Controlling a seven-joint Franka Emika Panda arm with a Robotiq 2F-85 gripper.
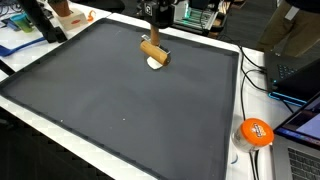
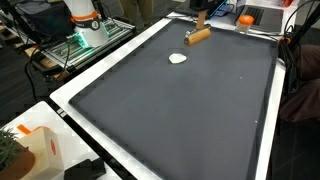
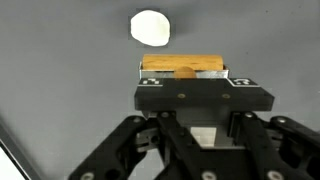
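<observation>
- A short brown wooden roller (image 3: 182, 65) is held by the black robot gripper (image 3: 185, 72). In the wrist view the jaws are seen closed tight on it, one on each side.
- In the wrist view the roller's cylinder is seen out past the fingertips, with only the handle between the fingers. Its long side goes from left to right.
- In both exterior views the roller (image 1: 153, 50) (image 2: 198, 36) is found at the far part of a big dark grey mat (image 1: 120, 110). The gripper (image 1: 152, 8) (image 2: 199, 28) is seen coming down on it from above.
- In an exterior view the roller is seen a bit tilted.
- The roller is lifted off the mat.
- A small white round piece (image 3: 150, 27) is laid flat on the mat. It is near the roller, but the two are not touching.
- In an exterior view the white piece (image 1: 156, 63) is seen just on the near side of the roller. In an exterior view the white piece (image 2: 178, 58) is seen to the near left of the roller, with a gap of mat between them.
- The mat is spread on a white table (image 1: 247, 100).
- An orange round thing (image 1: 254, 131) is seen on the table, to the right of the mat. It is well apart from the gripper.
</observation>
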